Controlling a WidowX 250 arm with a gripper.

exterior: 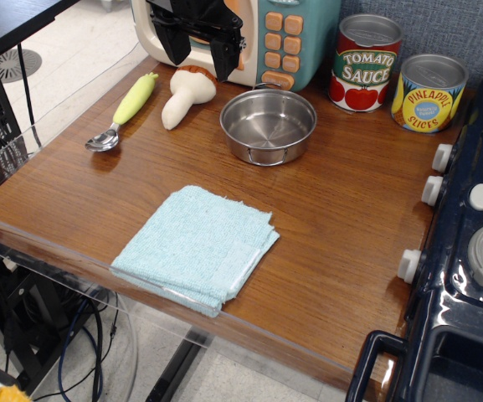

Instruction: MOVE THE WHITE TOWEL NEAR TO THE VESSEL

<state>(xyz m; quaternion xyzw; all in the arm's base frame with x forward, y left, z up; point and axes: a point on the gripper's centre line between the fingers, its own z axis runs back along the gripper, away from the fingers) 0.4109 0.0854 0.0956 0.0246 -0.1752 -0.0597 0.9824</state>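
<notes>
The white towel (195,247), a folded pale blue-white terry cloth, lies flat at the front edge of the wooden table (341,243). The vessel (268,126), a small shiny steel pot with loop handles, stands empty behind it, a clear gap of wood between them. My gripper (197,48) hangs at the back left, above a toy mushroom (187,94), left of the pot. Its black fingers (222,57) stand apart and hold nothing.
A green-handled spoon (124,111) lies at the back left. A toy microwave (287,38) stands behind the pot. A tomato sauce can (365,63) and a pineapple slices can (427,92) stand at the back right. A dark toy stove (467,251) borders the right side.
</notes>
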